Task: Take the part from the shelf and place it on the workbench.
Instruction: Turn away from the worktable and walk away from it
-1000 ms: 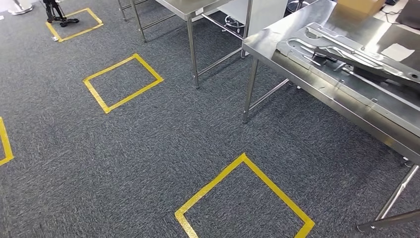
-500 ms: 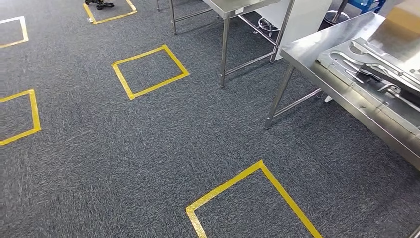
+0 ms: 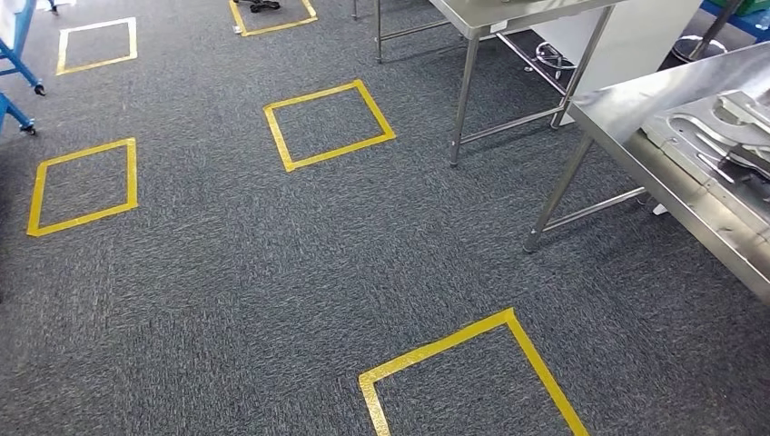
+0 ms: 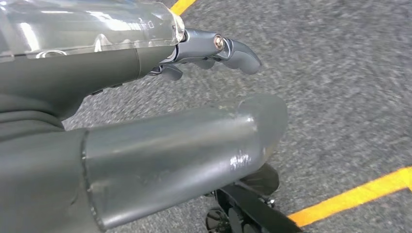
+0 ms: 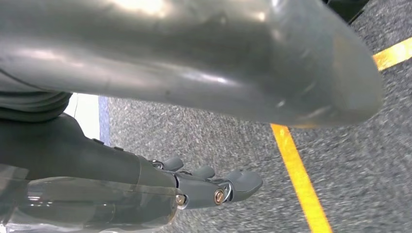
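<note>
Left hand: the left hand (image 4: 145, 116) hangs over grey carpet, thumb and fingers (image 4: 233, 48) extended and apart, nothing held.
Right hand: the right hand (image 5: 160, 121) likewise hangs above the carpet, fingers (image 5: 228, 187) loosely extended with a gap to the thumb, grasping nothing.
Nearest floor mark: a yellow tape square (image 3: 472, 377) lies on the carpet (image 3: 227, 291) at the bottom of the head view, cut by the frame edge.
Workbench: a steel workbench (image 3: 626, 109) stands at right, its leg (image 3: 554, 195) planted on the carpet between the nearest mark and the next table.
Part: a pressed sheet-metal part (image 3: 717, 136) lies flat on the workbench top, running off the right edge.
Mid floor: 2 more tape squares, the left square (image 3: 86, 186) and the centre square (image 3: 329, 124), sit well apart.
Second table: a steel table (image 3: 508, 18) stands beyond the workbench, a white panel (image 3: 645, 41) behind it.
Far left: a blue wheeled frame (image 3: 18, 64) shows at the edge.
Far floor: a farther square (image 3: 95, 45) and the rearmost square (image 3: 272, 18) with a dark object (image 3: 263, 5) on it.
</note>
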You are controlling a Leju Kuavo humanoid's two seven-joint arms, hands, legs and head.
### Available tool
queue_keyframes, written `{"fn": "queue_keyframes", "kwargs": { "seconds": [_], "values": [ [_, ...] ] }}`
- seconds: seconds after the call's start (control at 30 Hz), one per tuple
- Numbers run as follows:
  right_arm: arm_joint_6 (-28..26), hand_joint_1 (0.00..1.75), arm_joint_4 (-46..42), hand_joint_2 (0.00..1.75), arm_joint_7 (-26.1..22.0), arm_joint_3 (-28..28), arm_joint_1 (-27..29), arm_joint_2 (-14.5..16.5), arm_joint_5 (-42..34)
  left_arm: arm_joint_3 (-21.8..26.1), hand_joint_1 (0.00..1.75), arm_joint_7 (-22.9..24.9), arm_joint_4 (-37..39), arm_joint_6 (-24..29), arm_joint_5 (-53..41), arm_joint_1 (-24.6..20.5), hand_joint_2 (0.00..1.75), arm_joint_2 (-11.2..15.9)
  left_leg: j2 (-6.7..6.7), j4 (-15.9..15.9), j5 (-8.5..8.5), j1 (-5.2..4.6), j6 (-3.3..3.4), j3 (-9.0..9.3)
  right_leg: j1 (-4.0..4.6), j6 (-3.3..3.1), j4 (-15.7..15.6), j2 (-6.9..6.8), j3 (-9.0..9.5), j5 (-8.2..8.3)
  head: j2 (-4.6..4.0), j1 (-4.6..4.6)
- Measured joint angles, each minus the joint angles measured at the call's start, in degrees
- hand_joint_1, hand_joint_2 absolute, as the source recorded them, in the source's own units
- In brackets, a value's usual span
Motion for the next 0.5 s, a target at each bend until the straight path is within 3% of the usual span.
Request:
{"fn": "queue_keyframes", "kwargs": {
  "seconds": [0.07, 0.13, 0.17, 0.27, 0.33, 0.4, 0.43, 0.47, 0.5],
  "values": [
    [-0.06, 0.00, 0.00, 0.00, 0.12, 0.00, -0.05, 0.01, 0.24, -0.08, 0.00, -0.09, 0.00, -0.04, 0.11, 0.02, 0.00, 0.01, 1.23, -7.43, 3.59, 0.21, -0.06, 4.19, -0.02, 0.38, 0.19, -1.24, 0.26, -0.30, 0.00, -0.02],
    [-0.18, 0.00, 0.00, 0.00, 0.37, 0.00, -0.05, -0.02, 0.50, -0.30, 0.00, -0.04, 0.00, -0.12, 0.35, -0.09, 0.00, -0.05, 2.79, -14.34, 5.79, 0.01, 0.33, 7.93, 0.14, 1.02, 0.34, -2.24, 0.60, -0.68, 0.00, 0.02],
    [-0.22, 0.00, 0.00, 0.00, 0.48, 0.00, -0.08, -0.04, 0.55, -0.46, 0.00, 0.02, 0.00, -0.14, 0.47, -0.09, 0.00, -0.10, 3.11, -15.72, 6.00, -0.14, 0.60, 8.59, 0.24, 1.35, 0.38, -2.63, 0.75, -0.80, 0.00, 0.07],
    [-0.26, 0.00, 0.00, 0.00, 0.65, 0.00, -0.41, -0.09, 0.62, -0.86, 0.00, 0.11, 0.02, -0.17, 0.80, 0.21, 0.00, -0.22, 1.78, -16.22, 6.23, -0.29, 1.63, 8.40, 0.17, 2.35, 0.32, -3.27, 1.15, -1.04, 0.00, 0.20],
    [-0.26, 0.00, 0.01, 0.00, 0.76, -0.01, -0.40, -0.13, 0.69, -0.96, 0.00, 0.11, 0.02, -0.17, 0.87, 0.22, 0.00, -0.32, 0.83, -16.74, 6.67, -0.11, 2.47, 8.57, -0.06, 2.83, 3.09, -1.09, 0.08, -3.20, 0.00, 0.47],
    [-0.27, 0.00, 0.03, 0.00, 0.87, -0.01, -0.12, -0.15, 0.78, -1.00, 0.00, 0.11, 0.02, -0.24, 0.90, 0.08, 0.00, -0.39, -0.18, -16.87, 6.94, -0.22, 2.97, 8.50, -0.11, 2.91, 10.51, 1.69, -3.51, -7.13, 0.00, 0.84],
    [-0.29, 0.00, 0.04, 0.00, 0.91, -0.01, -0.01, -0.15, 0.87, -1.01, 0.00, 0.11, 0.02, -0.31, 0.92, 0.05, 0.00, -0.39, -0.80, -16.84, 7.01, -0.36, 3.08, 8.42, -0.08, 2.87, 14.36, 2.24, -5.53, -8.53, 0.00, 0.93],
    [-0.33, 0.00, 0.04, 0.00, 0.94, -0.01, 0.08, -0.15, 1.02, -1.01, 0.00, 0.08, 0.03, -0.42, 0.94, 0.05, 0.00, -0.40, -1.47, -16.82, 7.02, -0.49, 3.10, 8.40, -0.06, 2.80, 16.73, 2.48, -6.91, -8.84, 0.00, 0.95],
    [-0.38, 0.00, 0.04, 0.00, 0.96, 0.00, 0.13, -0.15, 1.22, -1.01, 0.00, 0.01, 0.05, -0.54, 0.98, 0.08, 0.00, -0.40, -2.21, -16.79, 7.02, -0.59, 3.11, 8.44, -0.05, 2.66, 16.90, 2.62, -7.31, -7.93, 0.00, 0.96]
  ]
}}
